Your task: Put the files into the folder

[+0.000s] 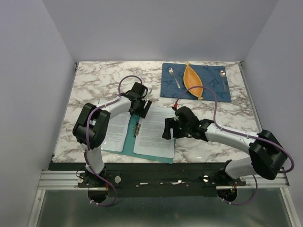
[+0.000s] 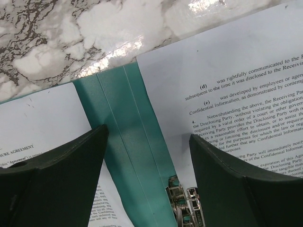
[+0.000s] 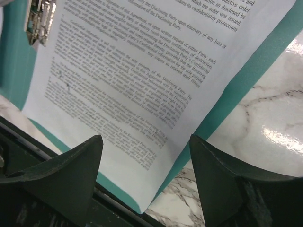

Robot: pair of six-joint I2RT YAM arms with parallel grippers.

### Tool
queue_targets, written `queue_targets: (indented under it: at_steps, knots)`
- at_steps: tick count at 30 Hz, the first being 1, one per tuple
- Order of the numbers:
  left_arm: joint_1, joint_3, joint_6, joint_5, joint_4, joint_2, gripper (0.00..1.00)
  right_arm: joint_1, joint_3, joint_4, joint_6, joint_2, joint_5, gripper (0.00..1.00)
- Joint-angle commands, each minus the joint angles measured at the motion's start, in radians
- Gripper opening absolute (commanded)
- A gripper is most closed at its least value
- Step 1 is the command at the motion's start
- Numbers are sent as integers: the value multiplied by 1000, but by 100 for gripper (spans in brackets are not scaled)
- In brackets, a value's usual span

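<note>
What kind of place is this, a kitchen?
Probably a robot test booth, not a kitchen: plain grey walls box in a marble-patterned table, the left arm and right arm stand on a metal rail, and printed papers lie in a teal folder.

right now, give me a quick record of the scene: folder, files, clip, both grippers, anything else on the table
folder: teal, open flat on the marble table
files: printed sheets, one on each half
clip: metal, by the spine
left gripper: open, above the spine, holding nothing
right gripper: open, over the right sheet, holding nothing
elsewhere: blue placemat far right, with orange dish and a fork and a spoon
</note>
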Motion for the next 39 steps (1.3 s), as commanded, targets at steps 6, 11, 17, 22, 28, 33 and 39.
queue_targets:
  at_steps: [6, 11, 17, 22, 28, 33, 39]
  knots:
    - [-14, -24, 21, -61, 22, 15, 83, -1, -18, 31, -34, -245, 72, 76]
    - [-15, -30, 27, -64, 22, 12, 83, 5, -140, 386, -20, -244, -23, 46]
    - [-18, -36, 41, -62, 19, 9, 82, 68, -93, 636, -40, -40, -3, 36]
    - [-22, -49, 52, -70, 22, 2, 82, 122, -6, 776, -45, 161, 6, 34]
    - [-22, -67, 52, -70, 30, -8, 82, 142, 74, 854, -40, 288, 57, 33]
    - [-22, -76, 76, -64, 36, -12, 81, 160, 166, 860, -54, 385, 55, 31]
    - [-22, -81, 76, -47, 36, -20, 80, 183, 223, 859, -59, 471, 57, 28]
